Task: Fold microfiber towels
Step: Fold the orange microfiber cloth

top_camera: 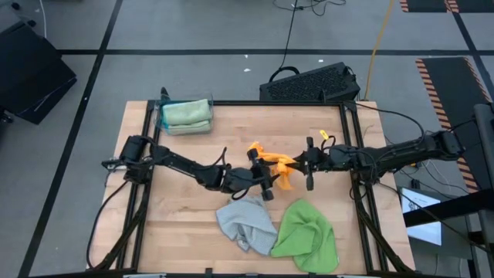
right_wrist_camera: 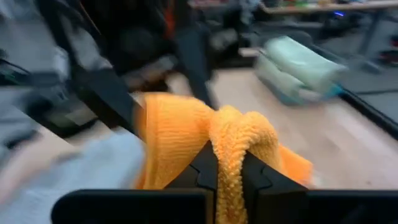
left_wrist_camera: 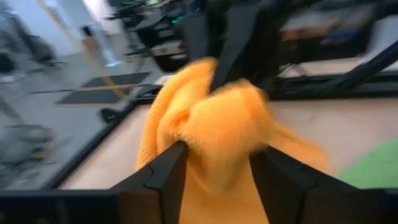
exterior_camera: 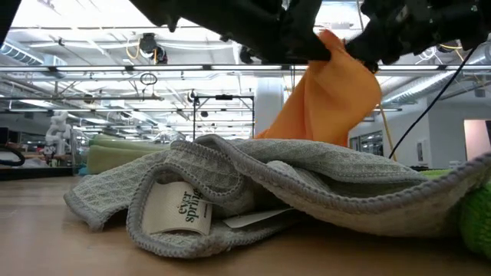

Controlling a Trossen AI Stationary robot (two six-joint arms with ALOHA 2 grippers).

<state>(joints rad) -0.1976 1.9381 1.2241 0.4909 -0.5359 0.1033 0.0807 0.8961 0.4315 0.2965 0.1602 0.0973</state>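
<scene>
orange towel [right_wrist_camera: 180, 134] clamped in right pincer [right_wrist_camera: 229, 168]; left wrist view: left pincer [left_wrist_camera: 217, 165] straddles it, apart.

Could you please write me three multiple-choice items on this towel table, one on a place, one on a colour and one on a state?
1. Where does the folded stack sit?
A. far left corner of the table
B. near right corner
C. on the floor

2. What colour is the towel held up between the two arms?
A. grey
B. orange
C. bright green

3. How does the grey towel lie?
A. folded square
B. rolled up
C. crumpled

Answers:
1. A, the high view shows it there.
2. B, the orange towel hangs between the left gripper and the right gripper, whose jaws pinch it.
3. C, it is rumpled beside the bright green towel.
</scene>
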